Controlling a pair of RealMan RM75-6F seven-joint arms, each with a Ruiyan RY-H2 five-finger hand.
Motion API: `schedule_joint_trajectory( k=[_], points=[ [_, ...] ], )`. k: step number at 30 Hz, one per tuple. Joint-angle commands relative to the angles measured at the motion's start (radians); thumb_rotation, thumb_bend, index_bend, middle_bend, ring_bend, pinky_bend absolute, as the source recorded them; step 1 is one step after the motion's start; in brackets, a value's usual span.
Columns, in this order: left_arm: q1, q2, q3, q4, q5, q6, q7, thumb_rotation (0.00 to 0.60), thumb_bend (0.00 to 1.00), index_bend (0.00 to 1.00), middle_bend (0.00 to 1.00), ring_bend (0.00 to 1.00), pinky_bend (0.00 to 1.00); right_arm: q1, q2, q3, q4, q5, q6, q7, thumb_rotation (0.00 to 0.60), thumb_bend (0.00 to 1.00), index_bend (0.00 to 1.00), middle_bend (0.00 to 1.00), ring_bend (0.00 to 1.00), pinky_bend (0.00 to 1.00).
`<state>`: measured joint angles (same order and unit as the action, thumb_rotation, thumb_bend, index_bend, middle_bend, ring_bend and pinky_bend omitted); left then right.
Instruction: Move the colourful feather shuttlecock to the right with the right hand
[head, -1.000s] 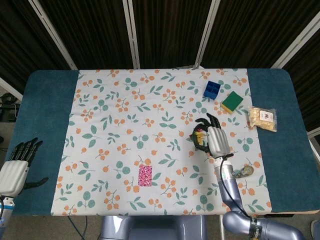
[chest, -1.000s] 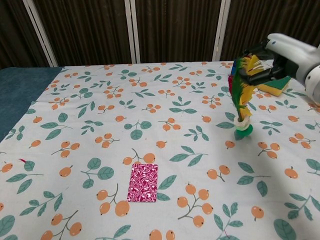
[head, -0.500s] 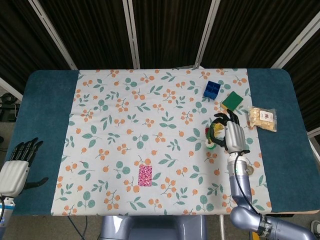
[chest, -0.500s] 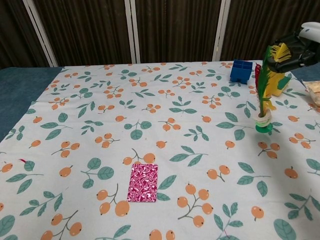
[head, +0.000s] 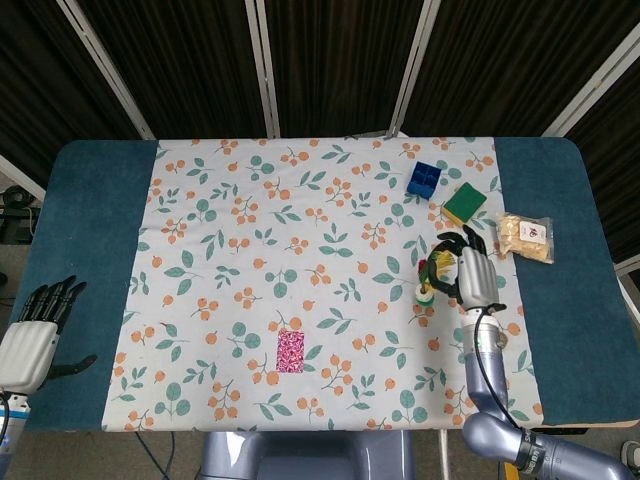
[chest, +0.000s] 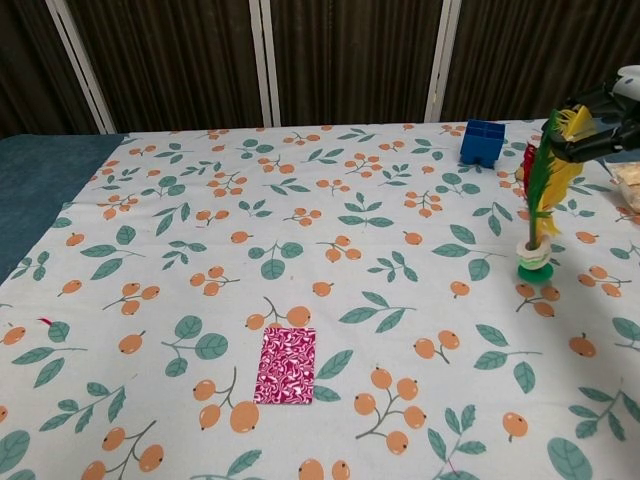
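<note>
The colourful feather shuttlecock (chest: 541, 205) stands upright, its green and white base (chest: 534, 260) low over or on the floral cloth at the right; contact is unclear. My right hand (head: 474, 276) (chest: 606, 120) grips the feather tops from the side. From the head view the shuttlecock (head: 432, 274) shows just left of that hand, below the green and yellow sponge (head: 464, 203). My left hand (head: 34, 330) hangs off the table's near left corner, fingers apart, holding nothing.
A blue block (head: 424, 179) (chest: 482, 142) and the sponge sit at the back right. A bag of snacks (head: 526, 237) lies on the blue table edge to the right. A pink patterned card (head: 290, 351) (chest: 288, 364) lies near the front centre.
My right hand has carried the shuttlecock rightwards across the cloth, from the middle right to a spot nearer the right edge. The left hand has not moved.
</note>
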<state>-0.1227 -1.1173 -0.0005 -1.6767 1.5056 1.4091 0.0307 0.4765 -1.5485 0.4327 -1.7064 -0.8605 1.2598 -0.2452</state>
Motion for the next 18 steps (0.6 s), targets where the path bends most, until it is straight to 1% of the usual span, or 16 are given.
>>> schedule_joint_trajectory(
  k=[1, 2, 4, 5, 7, 10, 13, 18],
  points=[
    [0.0, 0.0, 0.0, 0.0, 0.0, 0.0, 0.001, 0.6, 0.07, 0.0, 0.0, 0.0, 0.0, -0.006, 0.003, -0.006, 0.006, -0.003, 0.006, 0.01, 0.6, 0.46, 0.59, 0.24, 0.0, 0.0],
    [0.0, 0.0, 0.0, 0.0, 0.0, -0.001, 0.001, 0.6, 0.08, 0.0, 0.0, 0.0, 0.0, -0.007, 0.004, -0.008, 0.007, -0.003, 0.006, 0.011, 0.6, 0.46, 0.58, 0.24, 0.0, 0.0],
    [0.0, 0.0, 0.0, 0.001, 0.0, -0.001, 0.003, 0.6, 0.08, 0.0, 0.0, 0.0, 0.0, -0.014, 0.011, -0.016, 0.01, -0.011, 0.01, 0.016, 0.6, 0.46, 0.52, 0.2, 0.0, 0.0],
    [0.0, 0.0, 0.0, 0.001, 0.0, -0.001, 0.003, 0.6, 0.08, 0.0, 0.0, 0.0, 0.0, -0.019, 0.016, -0.021, 0.01, -0.016, 0.012, 0.02, 0.6, 0.46, 0.48, 0.18, 0.0, 0.0],
    [-0.001, -0.001, 0.0, 0.001, 0.001, -0.001, 0.003, 0.6, 0.08, 0.0, 0.0, 0.0, 0.0, -0.028, 0.028, -0.028, 0.005, -0.025, 0.014, 0.03, 0.6, 0.45, 0.38, 0.13, 0.0, 0.0],
    [-0.001, -0.001, 0.002, 0.001, 0.003, -0.001, 0.003, 0.6, 0.08, 0.0, 0.0, 0.0, 0.0, -0.044, 0.05, -0.039, -0.008, -0.035, 0.022, 0.037, 0.6, 0.44, 0.26, 0.07, 0.0, 0.0],
    [0.0, -0.001, 0.002, 0.0, 0.005, 0.0, 0.002, 0.6, 0.07, 0.0, 0.0, 0.0, 0.0, -0.059, 0.075, -0.055, -0.019, -0.052, 0.034, 0.033, 0.6, 0.42, 0.18, 0.02, 0.0, 0.0],
    [0.0, -0.001, 0.003, 0.0, 0.006, 0.0, 0.002, 0.6, 0.07, 0.0, 0.0, 0.0, 0.0, -0.098, 0.133, -0.075, -0.055, -0.087, 0.065, 0.045, 0.6, 0.39, 0.13, 0.0, 0.0, 0.0]
  ],
)
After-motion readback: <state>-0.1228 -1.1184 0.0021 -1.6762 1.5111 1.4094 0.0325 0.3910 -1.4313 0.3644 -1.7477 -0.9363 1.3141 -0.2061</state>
